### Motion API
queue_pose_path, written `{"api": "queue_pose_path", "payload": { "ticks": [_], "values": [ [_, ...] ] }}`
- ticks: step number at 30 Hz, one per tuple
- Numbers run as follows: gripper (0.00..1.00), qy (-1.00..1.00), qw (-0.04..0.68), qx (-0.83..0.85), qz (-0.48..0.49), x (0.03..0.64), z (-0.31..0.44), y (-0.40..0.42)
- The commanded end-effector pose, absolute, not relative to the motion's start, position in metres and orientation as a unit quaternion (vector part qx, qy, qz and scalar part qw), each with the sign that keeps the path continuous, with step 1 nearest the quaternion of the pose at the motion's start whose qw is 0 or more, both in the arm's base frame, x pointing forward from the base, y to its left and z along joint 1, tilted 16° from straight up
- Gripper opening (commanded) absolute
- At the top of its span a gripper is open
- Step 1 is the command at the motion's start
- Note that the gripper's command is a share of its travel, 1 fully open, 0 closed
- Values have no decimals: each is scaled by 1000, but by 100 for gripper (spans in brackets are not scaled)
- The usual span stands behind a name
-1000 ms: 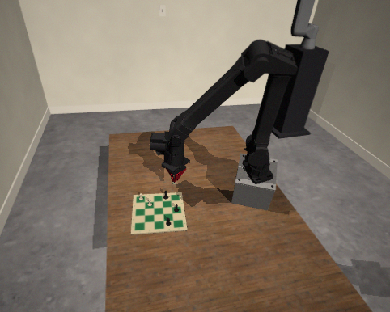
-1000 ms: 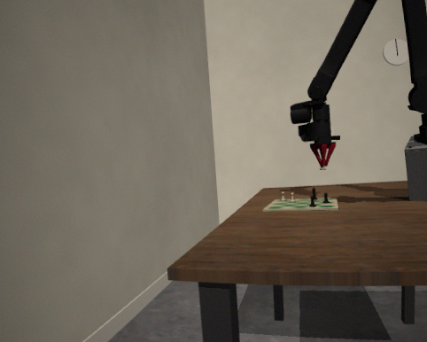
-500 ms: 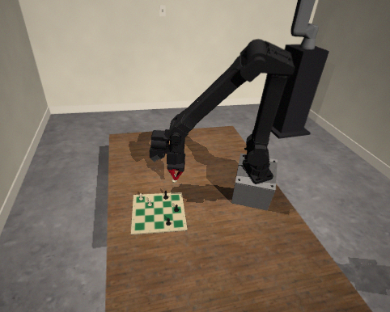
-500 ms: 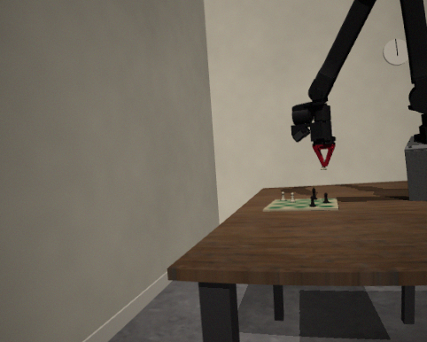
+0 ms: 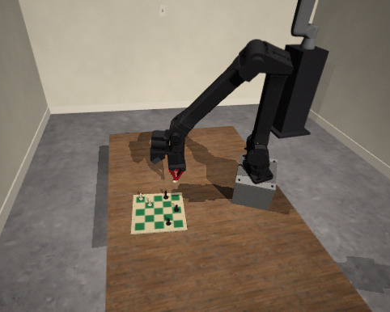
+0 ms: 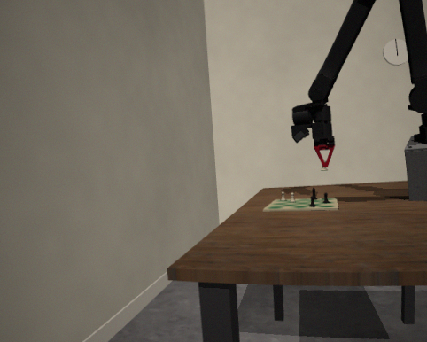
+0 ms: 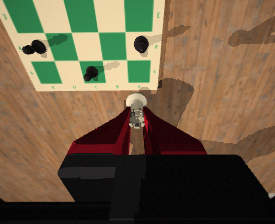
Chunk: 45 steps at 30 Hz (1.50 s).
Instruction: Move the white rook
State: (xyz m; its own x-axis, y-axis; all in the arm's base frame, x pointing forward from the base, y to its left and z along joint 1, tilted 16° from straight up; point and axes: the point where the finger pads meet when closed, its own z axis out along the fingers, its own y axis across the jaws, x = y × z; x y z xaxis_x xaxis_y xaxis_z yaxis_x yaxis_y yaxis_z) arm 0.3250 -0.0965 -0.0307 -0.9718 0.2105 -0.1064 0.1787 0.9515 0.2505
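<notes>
Edge lettering on the chessboard [image 5: 137, 229] is too small to read. The red claw [image 5: 175, 177] pinches the white rook [image 7: 136, 100] aloft beyond the far edge; three black pieces, two white, stand below.

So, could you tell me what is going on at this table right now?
A single black robot arm is carrying a white rook, pinched between its red gripper fingers. The piece hangs in the air above the wooden table, just off the edge of the small green chessboard. Three black pieces and two white ones stand upright on the board. The rook has not been set down yet.
</notes>
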Motion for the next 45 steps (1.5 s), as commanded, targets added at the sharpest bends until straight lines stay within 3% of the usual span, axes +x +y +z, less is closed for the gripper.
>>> {"api": "queue_pose_path", "payload": {
  "ticks": [1, 25, 45],
  "values": [
    [0, 985, 70, 97, 121, 326, -36, -103],
    [0, 986, 72, 92, 120, 345, -117, -79],
    [0, 986, 75, 90, 119, 350, -125, -78]
  ]
}}
